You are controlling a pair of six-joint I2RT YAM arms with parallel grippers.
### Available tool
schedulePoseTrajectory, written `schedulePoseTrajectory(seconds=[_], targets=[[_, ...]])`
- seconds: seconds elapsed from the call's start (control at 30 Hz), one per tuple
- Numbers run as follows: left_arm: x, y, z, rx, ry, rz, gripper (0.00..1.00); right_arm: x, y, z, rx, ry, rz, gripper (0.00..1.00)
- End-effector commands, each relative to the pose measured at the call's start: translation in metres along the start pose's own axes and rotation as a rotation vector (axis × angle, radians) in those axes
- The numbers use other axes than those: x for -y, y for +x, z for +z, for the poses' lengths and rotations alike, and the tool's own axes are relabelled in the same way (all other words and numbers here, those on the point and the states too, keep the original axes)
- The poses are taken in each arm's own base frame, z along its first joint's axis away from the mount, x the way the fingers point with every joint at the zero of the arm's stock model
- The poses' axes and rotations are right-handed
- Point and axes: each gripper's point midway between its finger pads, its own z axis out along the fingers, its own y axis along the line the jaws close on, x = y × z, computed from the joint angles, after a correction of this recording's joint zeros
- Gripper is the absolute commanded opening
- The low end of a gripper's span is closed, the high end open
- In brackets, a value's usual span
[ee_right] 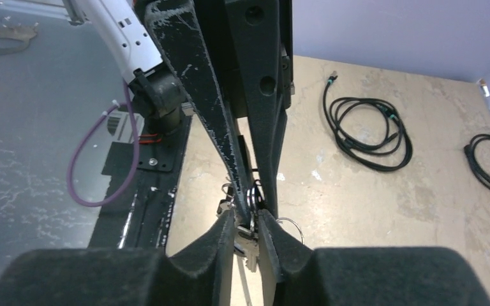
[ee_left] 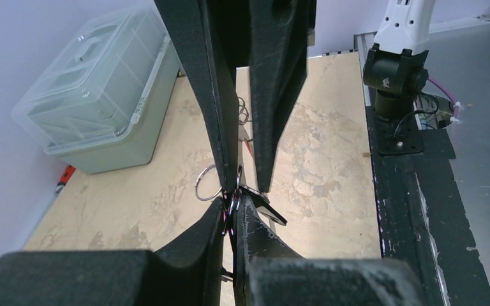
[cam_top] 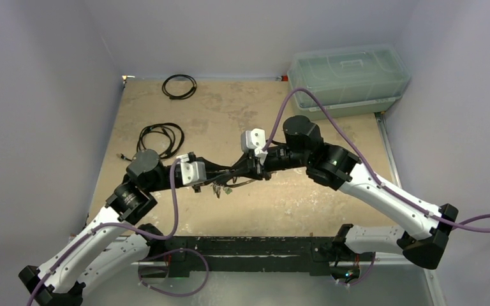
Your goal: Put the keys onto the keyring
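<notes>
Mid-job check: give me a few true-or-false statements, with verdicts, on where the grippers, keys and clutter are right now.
1. The left gripper is wide open. False: it is pinched shut on the keys.
2. The left and right gripper meet tip to tip above the middle of the table. True.
3. The keys lie loose beside the cables. False: they hang where the two grippers meet.
4. The clear box at the far right corner has its lid on. True.
5. Two black cables lie on the table's left side. True.
</notes>
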Motion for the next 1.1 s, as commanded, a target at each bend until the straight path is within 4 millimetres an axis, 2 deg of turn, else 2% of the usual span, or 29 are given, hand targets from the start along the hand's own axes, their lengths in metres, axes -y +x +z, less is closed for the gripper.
schedulePoseTrajectory(seconds=[0.0, 0.23, 0.4, 0.57, 0.73, 0.83, 0.97, 1.07], targets=[[-0.002, -0.029, -0.001, 0.103, 0.008, 0.055, 0.0, 0.006, -0.004, 0.004, -0.002, 0.023, -0.016, 0.18], [0.003, -0.03, -0.001, 0.117, 0.041, 0.056, 0.0, 0.013, 0.002, 0.011, -0.021, 0.045, -0.011, 0.13], [0.007, -0.033, -0.001, 0.129, 0.065, 0.054, 0.0, 0.016, 0.007, 0.018, -0.04, 0.045, -0.003, 0.13], [0.013, -0.033, -0.001, 0.14, 0.099, 0.051, 0.0, 0.012, 0.015, 0.025, -0.061, 0.029, -0.002, 0.0], [0.011, -0.032, -0.001, 0.13, 0.087, 0.058, 0.0, 0.004, 0.017, 0.026, -0.052, -0.003, -0.009, 0.0], [0.009, -0.031, -0.002, 0.122, 0.075, 0.063, 0.0, 0.004, 0.01, 0.021, -0.006, 0.019, -0.025, 0.0], [0.007, -0.028, -0.002, 0.112, 0.059, 0.059, 0.19, 0.006, 0.007, 0.016, 0.023, 0.053, -0.034, 0.0], [0.005, -0.027, -0.002, 0.107, 0.049, 0.059, 0.25, 0.006, 0.004, 0.012, 0.033, 0.068, -0.041, 0.0]])
